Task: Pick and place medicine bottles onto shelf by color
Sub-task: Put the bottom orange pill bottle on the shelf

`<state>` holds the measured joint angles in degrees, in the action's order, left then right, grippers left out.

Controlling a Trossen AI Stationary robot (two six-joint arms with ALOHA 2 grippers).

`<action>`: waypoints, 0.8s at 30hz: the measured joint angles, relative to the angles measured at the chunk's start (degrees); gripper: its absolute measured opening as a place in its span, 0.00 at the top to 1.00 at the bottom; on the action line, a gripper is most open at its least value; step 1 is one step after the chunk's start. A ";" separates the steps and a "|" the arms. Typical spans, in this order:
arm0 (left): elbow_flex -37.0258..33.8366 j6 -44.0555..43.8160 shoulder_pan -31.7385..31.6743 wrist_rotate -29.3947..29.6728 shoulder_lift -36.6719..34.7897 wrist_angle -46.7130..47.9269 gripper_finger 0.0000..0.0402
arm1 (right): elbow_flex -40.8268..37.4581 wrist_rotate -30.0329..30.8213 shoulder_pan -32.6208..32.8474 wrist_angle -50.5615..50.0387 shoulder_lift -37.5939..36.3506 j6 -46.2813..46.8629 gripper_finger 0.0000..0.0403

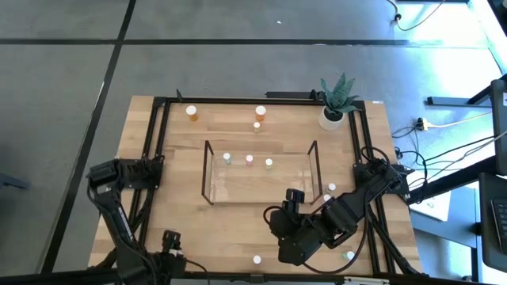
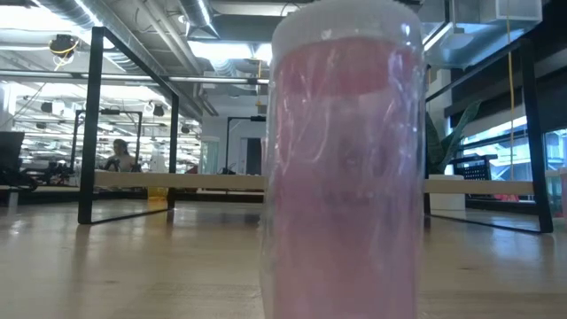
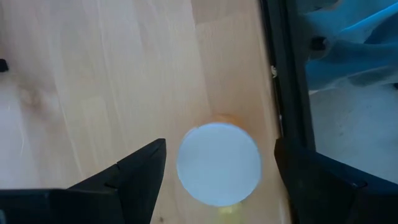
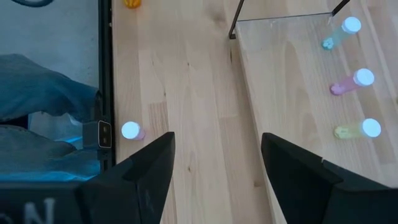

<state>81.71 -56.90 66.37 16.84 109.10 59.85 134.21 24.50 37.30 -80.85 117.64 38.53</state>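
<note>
High view: the clear acrylic shelf [image 1: 261, 172] sits mid-table with a black frame end on each side, and three small white-capped medicine bottles stand in a row along its far edge — one greenish [image 1: 226, 157], one pink [image 1: 249, 159], one yellowish [image 1: 268, 162]. The right wrist view shows the same three on the clear panel, greenish [image 4: 341, 32], pink [image 4: 352, 81], yellowish [image 4: 357, 130]. Beyond the shelf, toward the far table edge, stand three orange bottles: a larger one [image 1: 192, 112] to the left, another larger one [image 1: 261, 112] and a tiny one [image 1: 257, 125] just beside it. Four more bottles lie off the shelf on the near and right side: two [image 1: 331, 188] close together by the shelf's right end, one [image 1: 257, 259] at the near edge, one [image 1: 349, 256] near the right corner. That makes ten counted.

The left gripper [image 1: 172, 241] is at the near-left edge of the wooden table [image 1: 174, 166]; in its wrist view the fingers stand apart on either side of an orange bottle [image 3: 219, 163] seen from above, not touching it. The right gripper [image 1: 292, 195] hovers at the shelf's near right corner, fingers apart and holding nothing, with a pink bottle [image 4: 132, 130] beside the black table rail [image 4: 104, 81].

Low view — one pink bottle [image 2: 344, 168] fills the frame. A potted plant [image 1: 336, 101] stands at the far right corner.
</note>
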 joint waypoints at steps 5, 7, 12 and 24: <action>-0.02 0.02 0.00 -0.02 1.30 0.11 0.27 | 0.00 -0.01 0.00 0.03 0.00 -0.01 0.40; -0.01 0.00 0.00 0.00 1.63 0.11 0.27 | 0.00 -0.01 0.02 0.05 0.00 -0.01 0.40; -0.02 0.00 0.02 0.72 1.86 0.08 0.27 | 0.00 -0.01 0.00 0.05 0.00 -0.01 0.40; -0.02 -0.04 0.07 2.56 1.86 0.07 0.27 | 0.00 -0.01 0.00 0.05 0.00 -0.01 0.40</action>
<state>81.69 -56.95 66.43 19.40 110.96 59.92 134.21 24.49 37.30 -80.79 117.64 38.52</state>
